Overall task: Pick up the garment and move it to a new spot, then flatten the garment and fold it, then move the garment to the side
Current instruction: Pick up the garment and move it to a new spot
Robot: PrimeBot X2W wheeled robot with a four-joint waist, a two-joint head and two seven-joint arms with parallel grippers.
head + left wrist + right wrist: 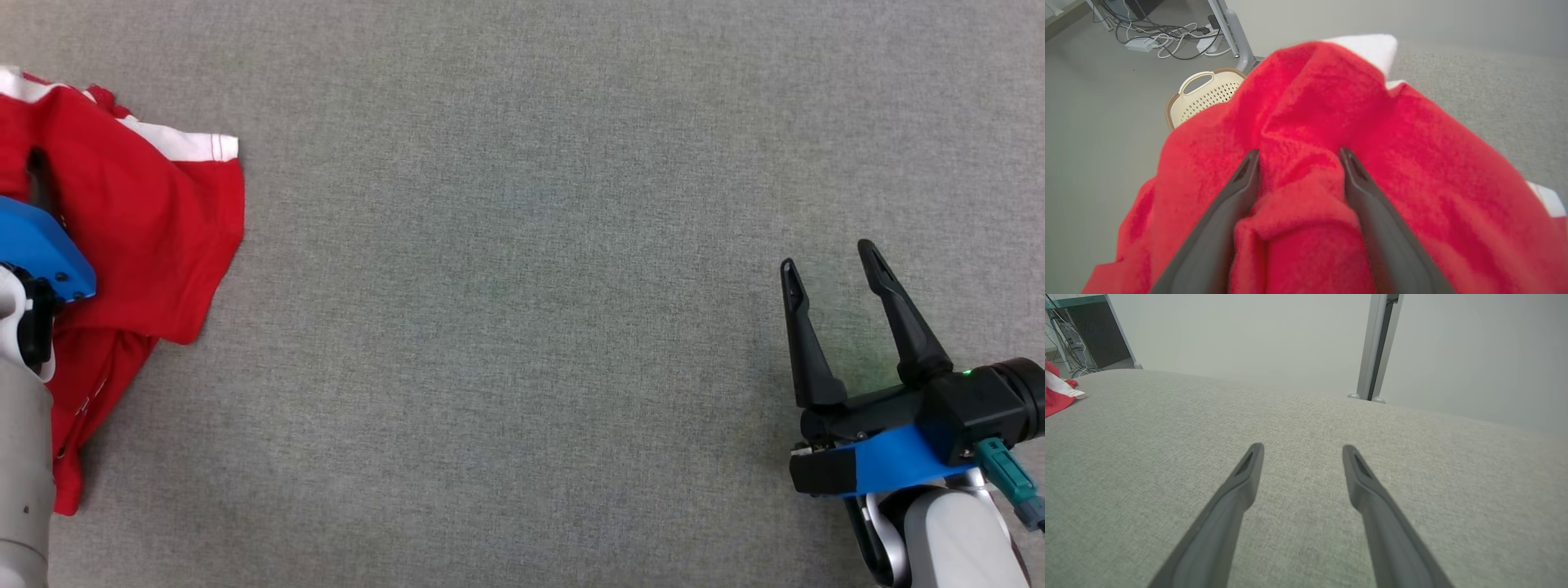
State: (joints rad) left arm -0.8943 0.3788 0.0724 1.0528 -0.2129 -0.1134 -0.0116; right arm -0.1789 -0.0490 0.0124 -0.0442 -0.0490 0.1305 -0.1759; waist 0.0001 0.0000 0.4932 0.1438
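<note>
Barely begun: crumpled red white-trimmed garment unlifted on grey fabric table; left end effector spread astride it, right end effector spread, empty.

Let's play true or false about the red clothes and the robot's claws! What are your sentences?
1. The garment is red with white trim. True.
2. The right claw holds the garment. False: it is open over the bare table, apart from the garment.
3. The left claw is open with a red fold between its fingers. True.
4. The garment lies neatly folded. False: it is crumpled.
5. The basket stands on the table. False: it is on the floor.
</note>
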